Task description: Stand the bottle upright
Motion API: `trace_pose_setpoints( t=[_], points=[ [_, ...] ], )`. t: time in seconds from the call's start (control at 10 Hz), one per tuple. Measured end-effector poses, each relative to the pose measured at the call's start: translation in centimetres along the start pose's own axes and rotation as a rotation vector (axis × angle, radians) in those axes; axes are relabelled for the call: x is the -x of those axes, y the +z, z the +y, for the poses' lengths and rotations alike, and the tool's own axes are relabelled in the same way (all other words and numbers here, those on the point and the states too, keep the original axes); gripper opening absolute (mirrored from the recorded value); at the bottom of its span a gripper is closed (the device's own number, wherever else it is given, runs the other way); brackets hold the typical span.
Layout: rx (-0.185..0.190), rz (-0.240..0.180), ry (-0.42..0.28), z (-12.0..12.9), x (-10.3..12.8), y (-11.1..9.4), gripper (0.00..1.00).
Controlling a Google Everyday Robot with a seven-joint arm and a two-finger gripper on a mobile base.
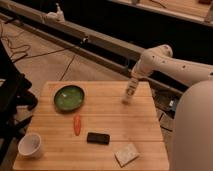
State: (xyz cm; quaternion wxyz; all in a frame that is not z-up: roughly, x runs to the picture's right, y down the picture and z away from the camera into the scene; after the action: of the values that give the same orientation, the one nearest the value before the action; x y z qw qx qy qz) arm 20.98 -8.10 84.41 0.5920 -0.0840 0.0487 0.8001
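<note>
The bottle point(129, 93) is near the far right corner of the desk point(110, 122), tilted, with its lower end at or just above the wood and its upper end leaning toward the far right edge. The gripper point(132, 84) comes down onto it from above and is clamped on the bottle's upper part; the white arm point(165, 62) bends back from there toward the large white body of the robot point(192, 127) off the desk's right edge.

Out from there, toward the middle of the desk, an orange carrot point(77, 125) lies lengthwise, pointing from the far side to the near side. Just beside it, toward the near edge and a little to the right, lies a black phone point(98, 138), flat. Beyond the carrot, toward the far left corner, sits a green bowl point(69, 97). A flat pale sponge block point(126, 154) lies close to the near edge, right of the phone and well apart from the bottle. A white cup point(30, 145) stands upright at the near left corner.

Behind the desk a long rail point(75, 34) runs across the floor, with dark cables point(25, 50) trailing on the floor at the left.
</note>
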Motion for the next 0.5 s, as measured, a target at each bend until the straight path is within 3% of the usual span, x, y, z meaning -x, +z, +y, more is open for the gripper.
trace_pose_setpoints(
  t=[0.5],
  points=[
    [-0.034, -0.016, -0.025, 0.02, 0.62, 0.37, 0.00]
  ],
)
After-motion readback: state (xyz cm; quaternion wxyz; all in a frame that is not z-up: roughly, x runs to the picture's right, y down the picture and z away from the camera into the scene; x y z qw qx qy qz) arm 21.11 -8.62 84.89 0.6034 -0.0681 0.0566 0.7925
